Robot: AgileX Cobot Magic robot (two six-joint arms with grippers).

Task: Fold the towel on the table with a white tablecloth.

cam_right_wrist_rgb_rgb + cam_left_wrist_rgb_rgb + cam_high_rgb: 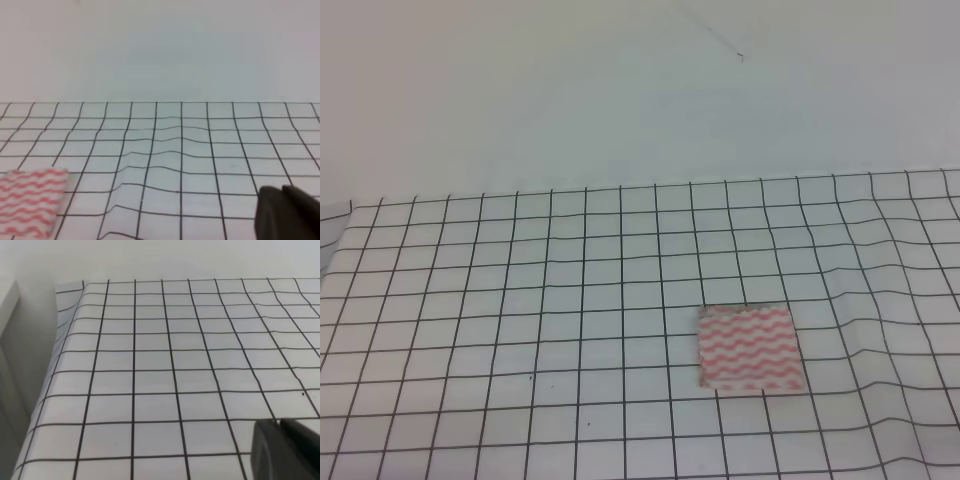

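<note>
Pink-striped towel [748,348] lies flat, folded small, edges aligned.

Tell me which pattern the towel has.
Pink-red wavy stripes on white; the towel shows best in the exterior high view.

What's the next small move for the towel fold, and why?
Probably bring the right pincer left and down toward the near right edge of the towel. The towel lies flat on the white tablecloth, right of centre, with neither arm over it in the high view. The right wrist view shows it low left, so that arm is nearer.
</note>
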